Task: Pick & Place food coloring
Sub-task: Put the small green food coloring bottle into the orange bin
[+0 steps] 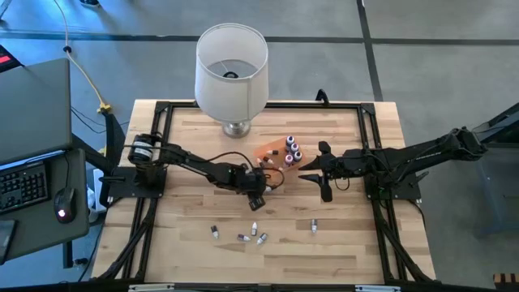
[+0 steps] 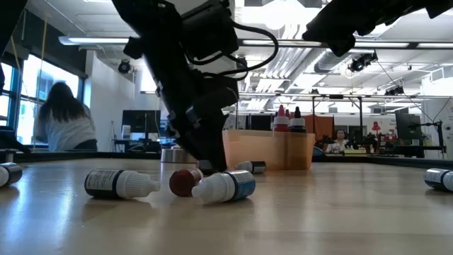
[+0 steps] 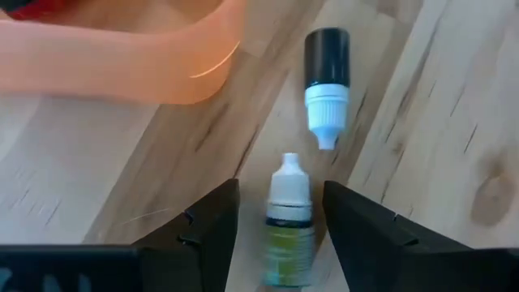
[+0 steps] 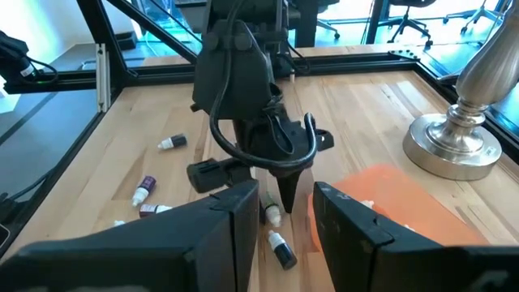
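**Left jaws astride a dropper bottle beside the orange tray**

Jaws on my left arm (image 3: 276,235) stand wide apart, lowered to the bench (image 1: 349,243), with one small dropper bottle (image 3: 288,227) lying between the two fingers (image 3: 211,231). Its pale pointed cap points away from my wrist and its greenish body sits in the gap; whether either finger actually touches it I cannot tell, so I do not call it gripped. Just beyond its tip lies a second bottle (image 3: 326,77), dark-bodied with a white cap, its point turned back toward the first one, the two nearly tip to tip. Beside them is the curved corner of the orange tray (image 3: 162,69).

From overhead, my left jaws (image 1: 258,197) sit near the middle of the bench, just in front of the tray (image 1: 271,152), where several bottles (image 1: 292,148) stand upright with purplish caps. My right jaws (image 1: 312,177) hover close by on the tray's other side, fingers parted and nothing between them.

Farther toward the front edge, more bottles lie scattered on their sides: a loose group (image 1: 243,234) and one apart (image 1: 314,226). At bench level, the nearest lie flat, one showing its reddish bottom (image 2: 185,182), one white-capped (image 2: 225,187).

Behind the tray stands a lamp with a big white shade (image 1: 232,71) on a metal base (image 4: 454,144).
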Available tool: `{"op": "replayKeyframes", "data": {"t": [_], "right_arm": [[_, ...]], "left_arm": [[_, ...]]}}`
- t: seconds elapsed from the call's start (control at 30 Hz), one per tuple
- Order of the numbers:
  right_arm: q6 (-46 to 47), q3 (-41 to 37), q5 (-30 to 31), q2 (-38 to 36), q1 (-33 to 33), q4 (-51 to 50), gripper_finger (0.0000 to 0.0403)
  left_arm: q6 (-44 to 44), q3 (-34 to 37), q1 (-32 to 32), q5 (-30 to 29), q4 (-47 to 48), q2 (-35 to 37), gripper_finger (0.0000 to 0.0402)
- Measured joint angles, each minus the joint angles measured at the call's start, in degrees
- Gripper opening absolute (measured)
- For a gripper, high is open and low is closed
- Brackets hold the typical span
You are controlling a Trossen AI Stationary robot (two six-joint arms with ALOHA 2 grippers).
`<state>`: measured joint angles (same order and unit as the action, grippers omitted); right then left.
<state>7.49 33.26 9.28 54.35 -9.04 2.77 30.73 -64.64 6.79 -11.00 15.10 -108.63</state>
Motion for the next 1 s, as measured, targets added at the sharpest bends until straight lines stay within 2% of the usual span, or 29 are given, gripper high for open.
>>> {"op": "replayKeyframes", "data": {"t": [0.33, 0.73, 0.93, 1.0], "right_arm": [[0.0, 0.0, 0.0, 0.0, 0.0, 0.0, 0.0112], [0.0, 0.0, 0.0, 0.0, 0.0, 0.0, 0.0112], [0.0, 0.0, 0.0, 0.0, 0.0, 0.1, 0.0112], [0.0, 0.0, 0.0, 0.0, 0.0, 0.1, 0.0112]], "left_arm": [[-0.9, 0.0, 0.0, 0.5, 0.2, -0.2, 0.0173], [-1.1, 0.0, -0.1, 1.7, 0.6, -0.2, 0.0072], [-4.9, -0.8, 0.0, 1.6, 2.2, 3.9, 0.0064], [-7.5, -2.4, 0.0, -1.0, 4.1, 5.2, 0.0067]]}}
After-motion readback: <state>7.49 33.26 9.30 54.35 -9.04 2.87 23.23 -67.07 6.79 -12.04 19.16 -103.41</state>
